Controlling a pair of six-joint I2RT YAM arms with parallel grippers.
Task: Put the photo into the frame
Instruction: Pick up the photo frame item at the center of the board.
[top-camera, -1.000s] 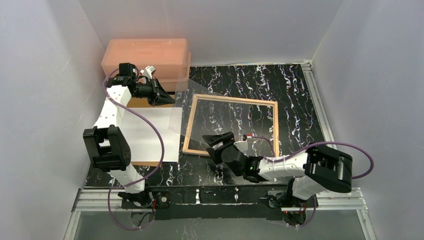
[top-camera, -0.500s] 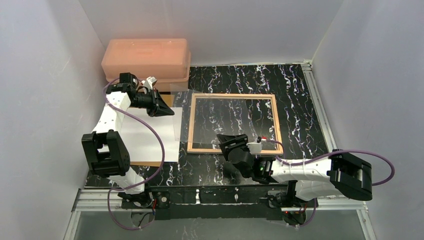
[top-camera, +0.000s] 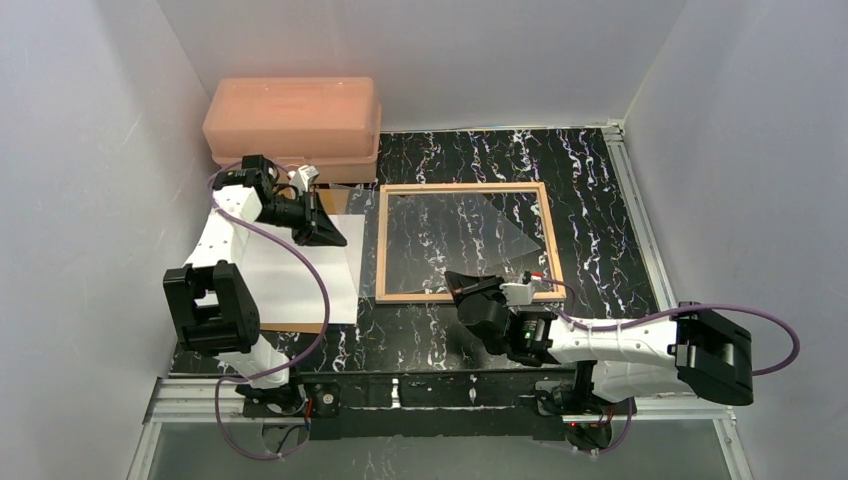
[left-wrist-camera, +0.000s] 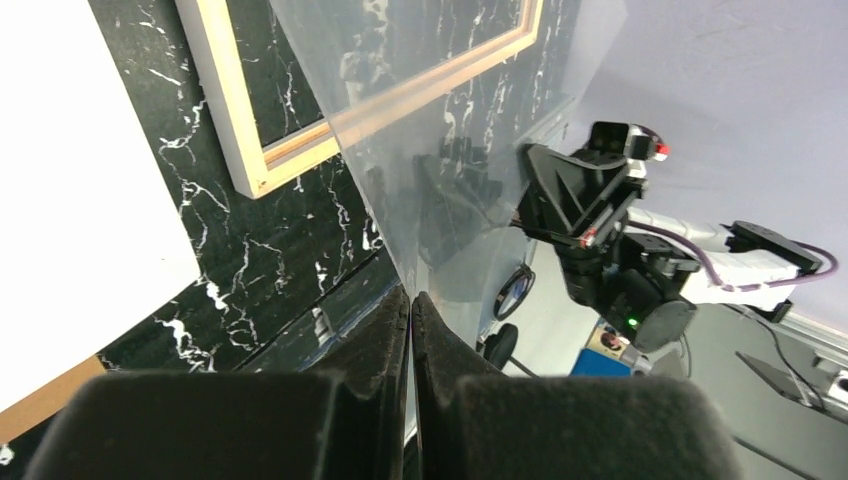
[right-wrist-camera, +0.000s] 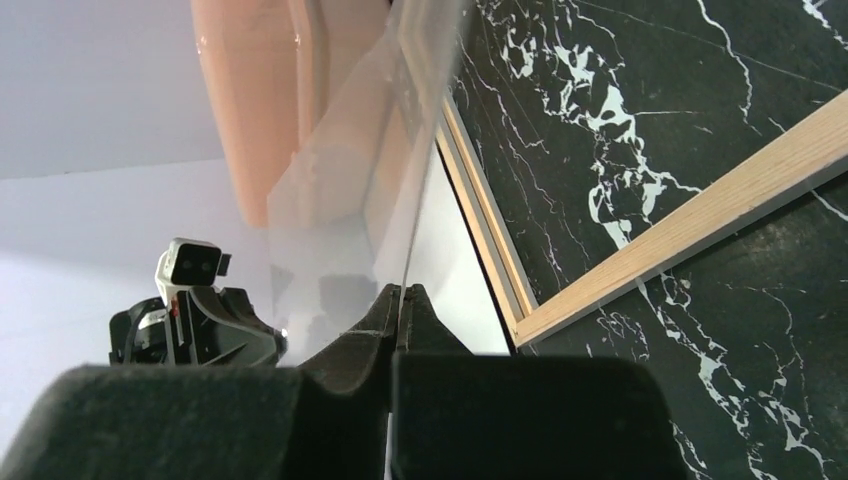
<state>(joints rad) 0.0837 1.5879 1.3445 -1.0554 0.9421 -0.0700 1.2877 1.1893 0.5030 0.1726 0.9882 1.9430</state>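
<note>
Over the last second the right tool (top-camera: 458, 281) has closed from wide open, its arm has stretched out to the right along the table's (top-camera: 590, 200) near edge, and the frame (top-camera: 465, 186) has turned from skewed to square with the table. Nearest the bases, the right tool sits at the frame's near rail. The right wrist view shows its fingers (right-wrist-camera: 372, 325) pressed together on the thin edge of a clear pane (right-wrist-camera: 390, 130), with the tan rail (right-wrist-camera: 700, 215) running beside them. The frame lies flat on the black marble table, wood side up, with the marble showing through its opening. The pane (top-camera: 470, 225) is held up between the two tools and slants across the frame's left and middle part. How high it rides above the rails cannot be told. To the left of the frame, just beside its left rail, the photo (top-camera: 290, 265) lies white side up on a brown board (top-camera: 295, 327), outside the frame and touched by neither tool. Further back, the left tool (top-camera: 333, 235) hangs over the photo's far right corner. In its wrist view the jaws are fully shut (left-wrist-camera: 411, 300) on the pane's (left-wrist-camera: 450, 150) other edge, with the frame's corner (left-wrist-camera: 235, 110) beyond. At the far left against the wall stands a pink box (top-camera: 290, 115).
</note>
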